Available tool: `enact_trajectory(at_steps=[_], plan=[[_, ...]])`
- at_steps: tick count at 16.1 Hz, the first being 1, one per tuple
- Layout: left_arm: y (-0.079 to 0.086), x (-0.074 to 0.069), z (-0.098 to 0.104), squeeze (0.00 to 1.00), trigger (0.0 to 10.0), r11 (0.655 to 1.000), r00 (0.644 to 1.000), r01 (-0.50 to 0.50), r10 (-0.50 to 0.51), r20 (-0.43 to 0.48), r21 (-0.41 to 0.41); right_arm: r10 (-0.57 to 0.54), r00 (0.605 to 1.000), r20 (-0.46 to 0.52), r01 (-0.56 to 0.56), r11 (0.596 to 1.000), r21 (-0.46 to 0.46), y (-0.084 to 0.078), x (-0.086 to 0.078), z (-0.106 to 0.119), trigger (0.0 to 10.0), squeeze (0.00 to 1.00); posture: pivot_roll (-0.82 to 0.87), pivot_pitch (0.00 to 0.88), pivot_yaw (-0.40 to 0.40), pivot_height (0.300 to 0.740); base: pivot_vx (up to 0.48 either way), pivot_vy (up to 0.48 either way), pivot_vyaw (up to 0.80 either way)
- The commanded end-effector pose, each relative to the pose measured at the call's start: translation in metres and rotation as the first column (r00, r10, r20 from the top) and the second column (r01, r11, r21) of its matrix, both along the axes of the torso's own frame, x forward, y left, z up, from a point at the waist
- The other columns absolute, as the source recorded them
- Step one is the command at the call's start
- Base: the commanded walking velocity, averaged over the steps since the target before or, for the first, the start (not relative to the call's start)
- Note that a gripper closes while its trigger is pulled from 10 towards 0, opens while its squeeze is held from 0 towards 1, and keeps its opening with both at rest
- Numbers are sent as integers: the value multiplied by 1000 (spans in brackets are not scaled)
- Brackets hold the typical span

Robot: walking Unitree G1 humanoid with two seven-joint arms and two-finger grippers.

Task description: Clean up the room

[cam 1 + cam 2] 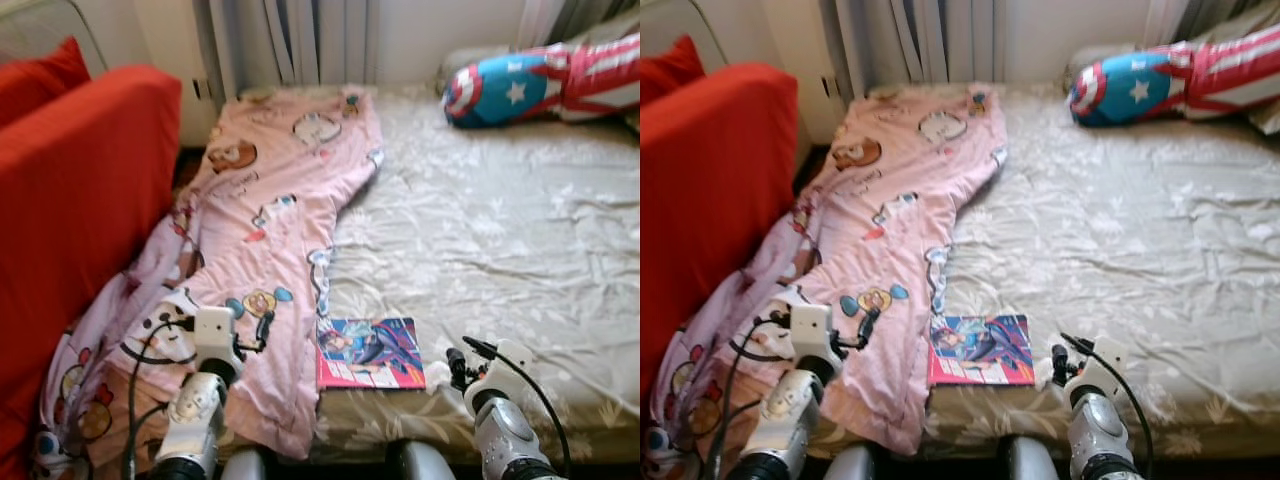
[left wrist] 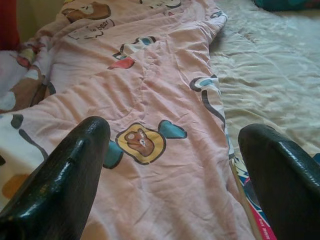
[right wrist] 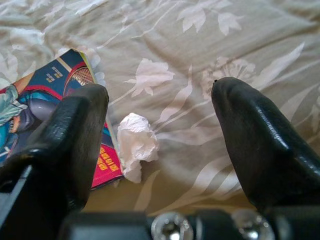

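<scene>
Covering most of the scene, a bed [image 1: 500, 230] dressed in a beige leaf-patterned sheet is seen, with white curtains [image 1: 300, 40] hanging behind its far edge. A red sofa [image 1: 70, 200] is stood along the robot's left side of the bed. A pink cartoon-printed blanket [image 1: 270, 210] is spread in a long strip down the left part of the bed, its near end spilling over the edge beside the sofa. A blue, red and white star-marked pillow [image 1: 540, 85] is laid at the far right corner. A comic book [image 1: 368, 353] is placed flat near the front edge of the bed, just right of the blanket's hem. A small crumpled white tissue [image 3: 136, 145] is found touching the book's right edge. The left end effector [image 2: 175, 165] is held over the near part of the blanket, its fingers spread wide and empty. The right end effector [image 3: 160, 135] is held low over the sheet, pointed at the tissue, its fingers spread wide on either side of it and nothing gripped.
</scene>
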State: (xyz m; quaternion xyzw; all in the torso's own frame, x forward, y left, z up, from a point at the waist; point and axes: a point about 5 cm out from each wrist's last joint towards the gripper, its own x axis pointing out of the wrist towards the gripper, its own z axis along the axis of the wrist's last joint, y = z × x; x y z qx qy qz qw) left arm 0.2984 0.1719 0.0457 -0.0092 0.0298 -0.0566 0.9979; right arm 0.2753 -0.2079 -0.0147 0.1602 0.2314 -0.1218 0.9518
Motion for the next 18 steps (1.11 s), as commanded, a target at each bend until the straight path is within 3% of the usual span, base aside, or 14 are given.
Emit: enact_trajectory(at_steps=[1, 4, 7, 12, 18], plan=[[1, 0, 3, 0, 10000, 999, 1000, 18, -18, 5, 30, 20, 1000, 23, -19, 999, -30, 2, 0, 2, 10000, 0, -18, 162, 4, 622, 0, 0, 0], [-7, 12, 20, 0, 10000, 999, 998, 28, -29, 48, 28, 65, 991, 121, -50, 991, -121, 3, 6, 13, 10000, 0, -21, 188, 7, 622, 0, 0, 0], [-14, 11, 20, 0, 10000, 999, 998, 47, -49, 45, 23, 115, 976, 186, -87, 985, -151, 11, 7, 18, 10000, 0, -27, 202, 12, 622, 0, 0, 0], [-13, 4, 20, 0, 10000, 998, 998, 50, -51, 38, 25, 109, 986, 124, -97, 991, -96, 13, 1, 8, 10000, 0, -6, 229, 19, 622, 0, 0, 0], [-8, -4, 23, 0, 10000, 998, 998, 54, -56, 28, 42, 91, 995, 51, -89, 995, -32, 10, 7, 6, 10000, 0, 33, 257, 26, 622, 0, 0, 0]])
